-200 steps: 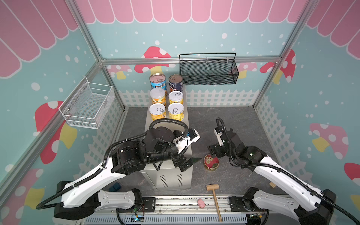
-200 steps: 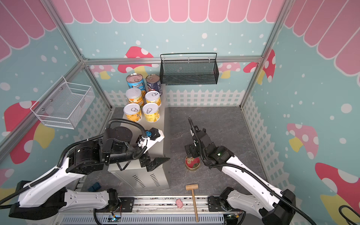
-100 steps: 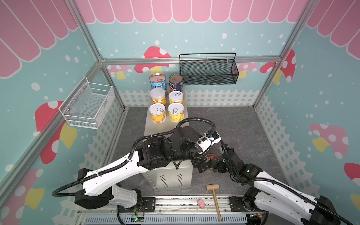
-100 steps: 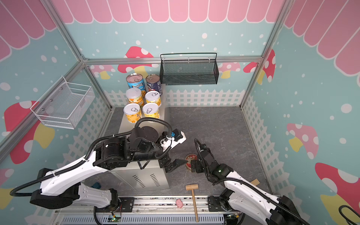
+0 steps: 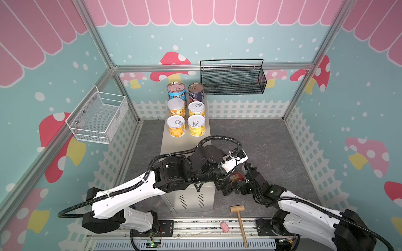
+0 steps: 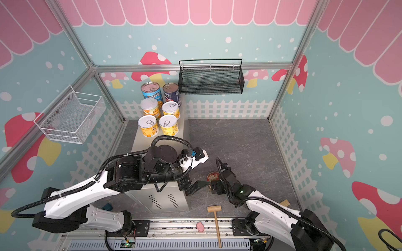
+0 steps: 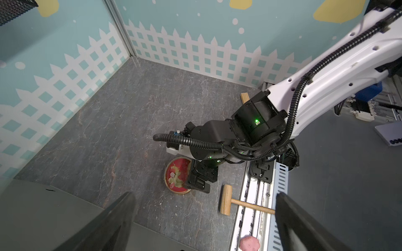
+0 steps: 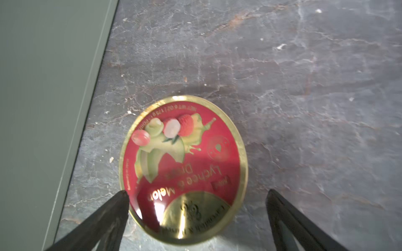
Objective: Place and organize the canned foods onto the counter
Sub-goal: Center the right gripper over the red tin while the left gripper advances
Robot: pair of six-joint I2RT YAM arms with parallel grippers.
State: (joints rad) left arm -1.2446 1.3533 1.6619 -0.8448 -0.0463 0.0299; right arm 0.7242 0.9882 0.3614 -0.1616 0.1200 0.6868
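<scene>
Right hand point(image 8: 196, 193) stood spread, low over the floor point(image 8: 304, 65) | red-lidded tin point(image 8: 185, 156) lay between its fingers point(image 8: 104, 217), ungripped | step looked like the final pickup | next called for closing on its rim, then lifting onto the worktop point(image 5: 185, 143) alongside.

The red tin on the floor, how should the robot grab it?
I'd pinch the tin across its gold rim, coming straight down from above. It lies flat and low on the floor, lid up, so only its thin round edge offers a grip.
</scene>
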